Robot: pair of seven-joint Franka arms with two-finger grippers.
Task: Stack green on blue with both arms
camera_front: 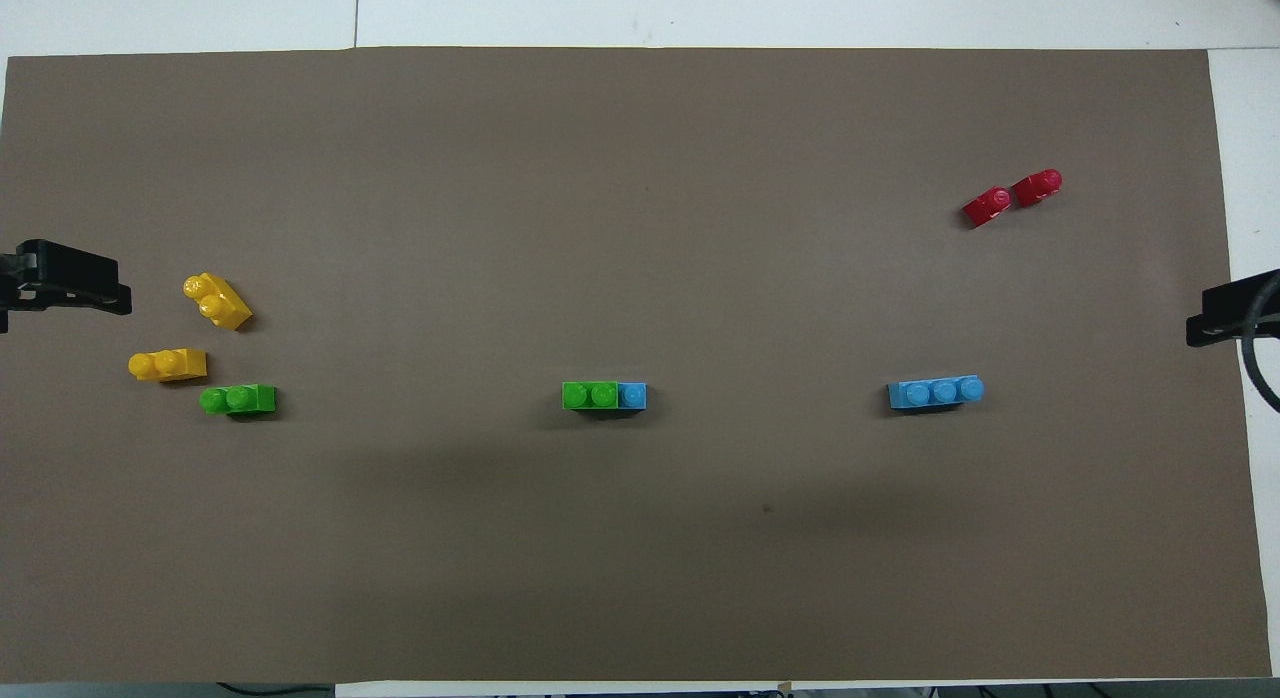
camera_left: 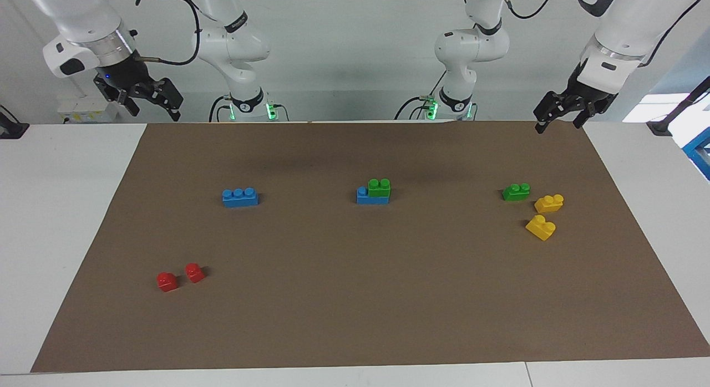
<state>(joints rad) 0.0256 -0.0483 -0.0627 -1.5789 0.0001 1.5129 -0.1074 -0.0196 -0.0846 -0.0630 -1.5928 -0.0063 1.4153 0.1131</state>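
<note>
Facing view: a green two-stud brick (camera_left: 379, 188) is sitting pressed onto a blue three-stud brick (camera_left: 364, 195) at the middle of the brown mat (camera_left: 355, 309). The green brick is covering the two studs toward the left arm's end of the table, leaving one blue stud exposed toward the right arm's end. Both bricks are lying with their long axes along the table's length, from one arm's end to the other, studs pointing up.

A second blue three-stud brick (camera_left: 240, 197) is resting alone toward the right arm's end, its long axis running the same way (a slight skew is showing in the overhead view (camera_front: 936, 391)). A second green two-stud brick (camera_left: 516, 192) is lying toward the left arm's end, its long axis also roughly lengthwise. Just beside it, two yellow two-stud bricks (camera_left: 549, 203) (camera_left: 541, 227) are lying farther from the robots, the farther one turned diagonally. Two small red bricks (camera_left: 167, 281) (camera_left: 194, 272) are sitting side by side near the right arm's end, well away from the robots.

The left gripper (camera_left: 561, 120) is hanging over the mat's short edge at its own end, fingers spread and holding nothing. The right gripper (camera_left: 153, 105) is hanging above the white table (camera_left: 61, 209) off the mat's edge, fingers likewise spread and empty.
</note>
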